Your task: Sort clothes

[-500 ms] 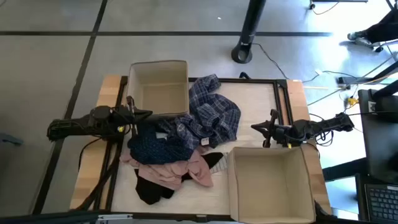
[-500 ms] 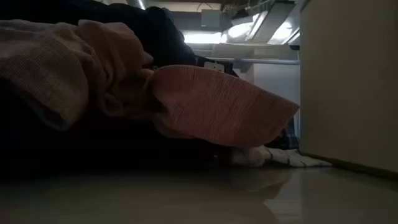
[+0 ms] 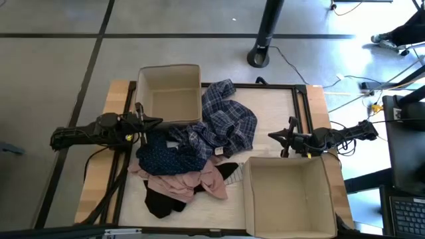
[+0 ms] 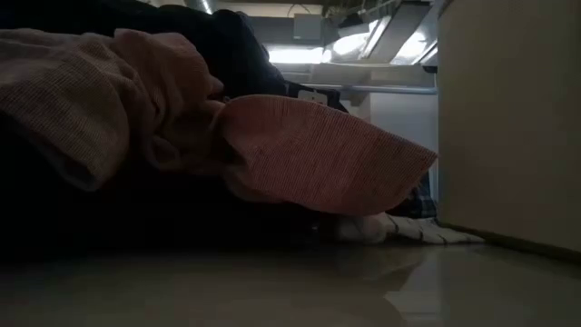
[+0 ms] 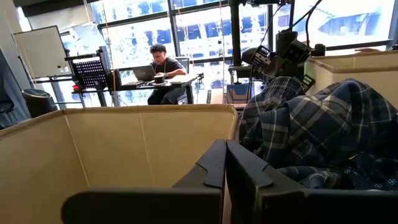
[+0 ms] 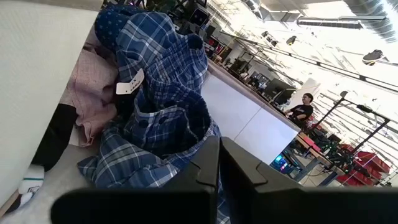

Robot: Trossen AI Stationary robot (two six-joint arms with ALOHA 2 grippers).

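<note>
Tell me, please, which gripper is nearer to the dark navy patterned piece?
Left. The left gripper sits right at the dark navy patterned piece's edge; the right gripper waits across the table, beyond the plaid shirt.

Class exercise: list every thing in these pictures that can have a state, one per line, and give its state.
Left gripper: shut, empty, beside the pile.
Right gripper: shut, empty, apart from the clothes.
Left box: open, empty.
Right box: open, empty.
Plaid shirt: crumpled, atop the pile.
Navy piece: bunched.
Pink garment: crumpled.
Black garment: under the pink.

Your high view is evenly lit. Low view dim, pink garment (image 4: 309, 163) in focus, ceiling glare at 1 o'clock. Left wrist view backlit by bright windows (image 5: 193, 37).
</note>
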